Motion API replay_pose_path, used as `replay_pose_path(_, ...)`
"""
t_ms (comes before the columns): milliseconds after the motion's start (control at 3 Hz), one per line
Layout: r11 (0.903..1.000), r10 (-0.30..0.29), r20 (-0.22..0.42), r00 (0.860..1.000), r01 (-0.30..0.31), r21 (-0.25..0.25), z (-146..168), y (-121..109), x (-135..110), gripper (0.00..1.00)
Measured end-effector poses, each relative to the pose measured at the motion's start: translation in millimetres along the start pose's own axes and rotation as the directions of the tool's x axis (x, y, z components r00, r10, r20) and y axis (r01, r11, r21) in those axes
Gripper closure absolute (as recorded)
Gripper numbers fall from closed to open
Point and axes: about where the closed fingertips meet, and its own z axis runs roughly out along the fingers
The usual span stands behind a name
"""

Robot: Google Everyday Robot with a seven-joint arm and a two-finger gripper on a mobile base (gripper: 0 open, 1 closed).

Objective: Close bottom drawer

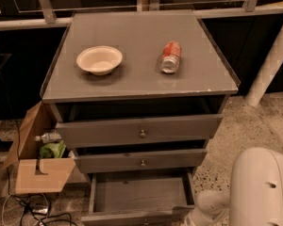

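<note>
The bottom drawer stands pulled far out from the foot of the cabinet, its grey floor showing and its front panel at the lower edge of the view. Above it the middle drawer and the top drawer each jut out a little, knobs at centre. On the cabinet top a pale bowl sits upright towards the left edge, and a red can lies on its side towards the right edge, the two well apart. The white arm fills the lower right, beyond the front right corner. The gripper is at its end, just beside the bottom drawer's front right corner and mostly cut off by the view; it is shut, but whether it holds anything thin, I cannot tell. A cardboard box stands by the cabinet's left side, holding a bottle.
</note>
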Motion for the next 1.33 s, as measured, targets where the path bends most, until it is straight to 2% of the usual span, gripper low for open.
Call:
replay_pose_path(333, 0.9996, -0.005, -0.012, 1.0, 0.005, -0.027, 19, 13, -16, 1.0)
replay_pose_path(667, 0.9988, -0.039, 0.044, 0.998, 0.04, -0.027, 18, 28, -49, 1.0)
replay_pose_path(1000, 0.9989, -0.04, 0.08, 0.996, 0.042, -0.022, 17, 31, -67, 1.0)
replay_pose_path(1333, 0.9997, -0.013, 0.118, 0.993, 0.015, -0.017, 13, 29, -87, 1.0)
